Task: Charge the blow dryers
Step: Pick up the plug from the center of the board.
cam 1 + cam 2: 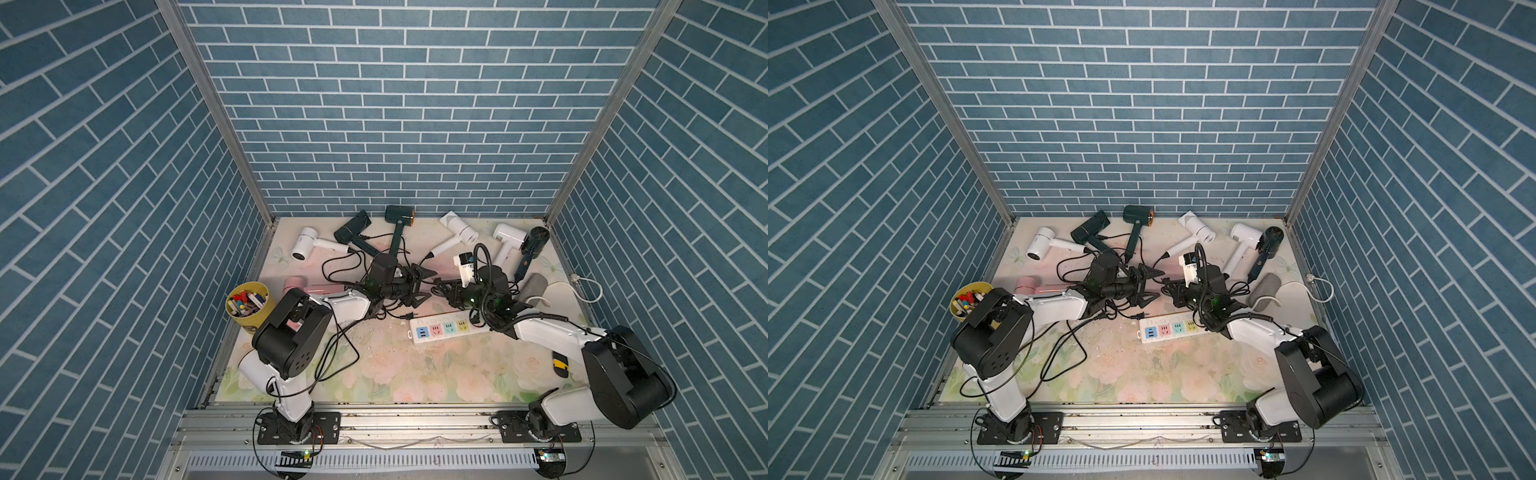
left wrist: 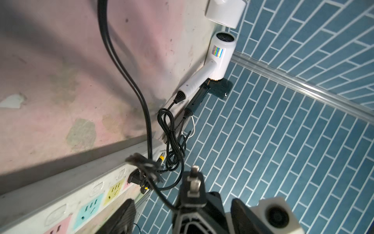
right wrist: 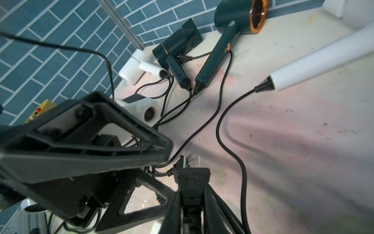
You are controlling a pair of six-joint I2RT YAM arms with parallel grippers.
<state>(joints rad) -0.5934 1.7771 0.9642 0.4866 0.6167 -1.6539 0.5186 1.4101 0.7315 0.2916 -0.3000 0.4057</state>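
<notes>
Left wrist view: right gripper (image 2: 192, 210) clenched on small black rigid plug (image 2: 193, 182), left gripper (image 1: 430, 284) released; we reckon plug's light w/ limp black cord (image 2: 165, 199) dragging, so grip body & keep pins free.

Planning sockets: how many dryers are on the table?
7. Back row, left to right: white, green, green, white, white, navy. Pink: nearer, far left. More may be hidden.

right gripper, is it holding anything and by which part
Yes. The right gripper is shut on a black plug, pinched by its body, with the prongs sticking out free. The left gripper is open and holds nothing.
</notes>
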